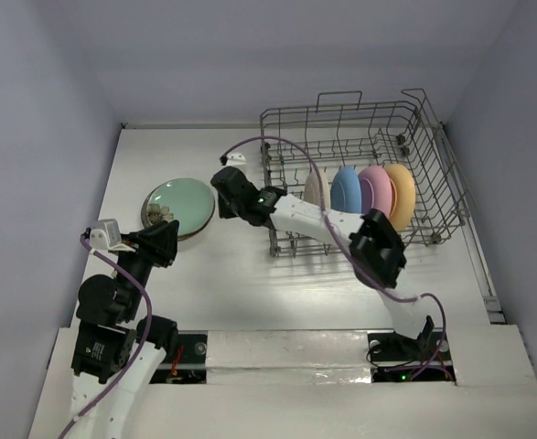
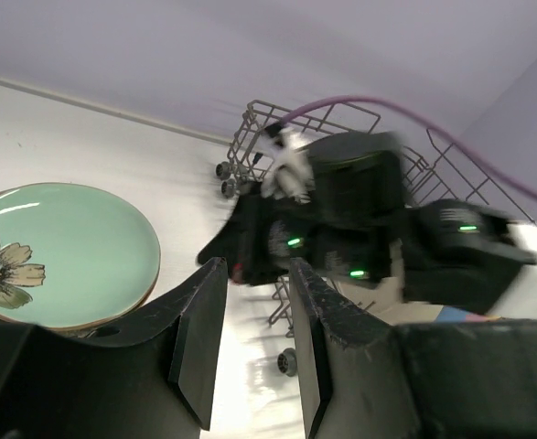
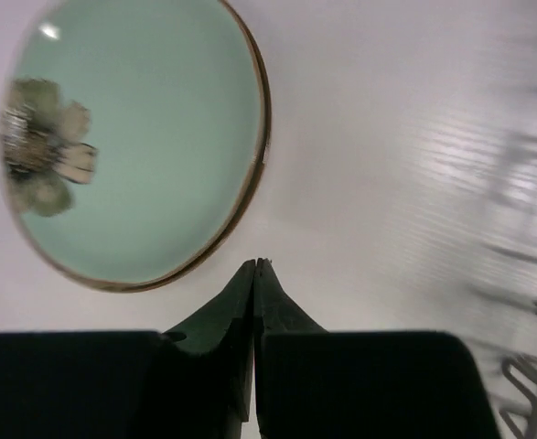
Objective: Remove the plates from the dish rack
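Note:
The grey wire dish rack [image 1: 433, 197] stands at the back right and holds the cream [image 1: 316, 189], sky blue [image 1: 345, 190], pink [image 1: 376, 189] and orange-yellow [image 1: 401, 195] plates upright. A mint green plate [image 1: 180, 203] with a flower print tops a stack on the table at the left; the plates under it are mostly hidden. It also shows in the left wrist view [image 2: 62, 251] and the right wrist view [image 3: 135, 137]. My right gripper [image 1: 222, 183] is shut and empty, just right of the stack; its tips [image 3: 256, 265] hover by the plate's rim. My left gripper [image 1: 163, 240] is open and empty at the stack's near edge [image 2: 254, 274].
The right arm [image 1: 323, 219] stretches across the rack's front left corner; it fills the middle of the left wrist view [image 2: 341, 219]. The rack's corner with small wheels [image 2: 227, 169] lies behind it. The small white part left of the rack belongs to the right gripper. Walls enclose the table.

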`<move>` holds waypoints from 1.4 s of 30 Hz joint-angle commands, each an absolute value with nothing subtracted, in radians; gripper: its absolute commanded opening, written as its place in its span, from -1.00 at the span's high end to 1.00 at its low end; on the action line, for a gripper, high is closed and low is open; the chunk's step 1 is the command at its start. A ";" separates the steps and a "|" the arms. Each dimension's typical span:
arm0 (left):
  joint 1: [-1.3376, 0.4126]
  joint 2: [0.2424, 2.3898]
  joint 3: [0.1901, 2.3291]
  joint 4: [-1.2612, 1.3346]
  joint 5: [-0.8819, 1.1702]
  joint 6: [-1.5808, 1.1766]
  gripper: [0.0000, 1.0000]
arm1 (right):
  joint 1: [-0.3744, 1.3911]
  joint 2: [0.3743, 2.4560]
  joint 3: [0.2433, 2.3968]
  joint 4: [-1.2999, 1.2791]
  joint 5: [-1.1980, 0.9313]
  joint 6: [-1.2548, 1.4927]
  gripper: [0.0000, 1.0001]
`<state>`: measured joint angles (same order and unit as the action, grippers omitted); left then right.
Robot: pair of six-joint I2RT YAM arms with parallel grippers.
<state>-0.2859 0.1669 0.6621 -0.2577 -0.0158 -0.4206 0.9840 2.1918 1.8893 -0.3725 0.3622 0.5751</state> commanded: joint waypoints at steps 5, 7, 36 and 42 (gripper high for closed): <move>-0.281 0.183 0.657 -0.206 -0.017 -0.410 0.40 | 0.999 1.655 1.618 -0.161 0.448 0.446 1.00; -0.281 0.190 0.657 -0.209 -0.020 -0.407 0.40 | 0.999 1.541 1.516 -0.155 0.448 0.420 1.00; -0.281 0.244 0.666 -0.229 -0.038 -0.410 0.62 | 0.537 1.080 0.824 0.050 -0.075 0.505 -0.21; -0.281 0.227 0.663 -0.229 -0.038 -0.413 0.53 | 0.528 1.115 0.819 0.084 -0.095 0.512 0.24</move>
<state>-0.2859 0.2325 0.6621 -0.2592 -0.0383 -0.4164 0.5365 1.1095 0.8150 -0.0147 -0.0547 0.5102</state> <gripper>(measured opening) 0.230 0.408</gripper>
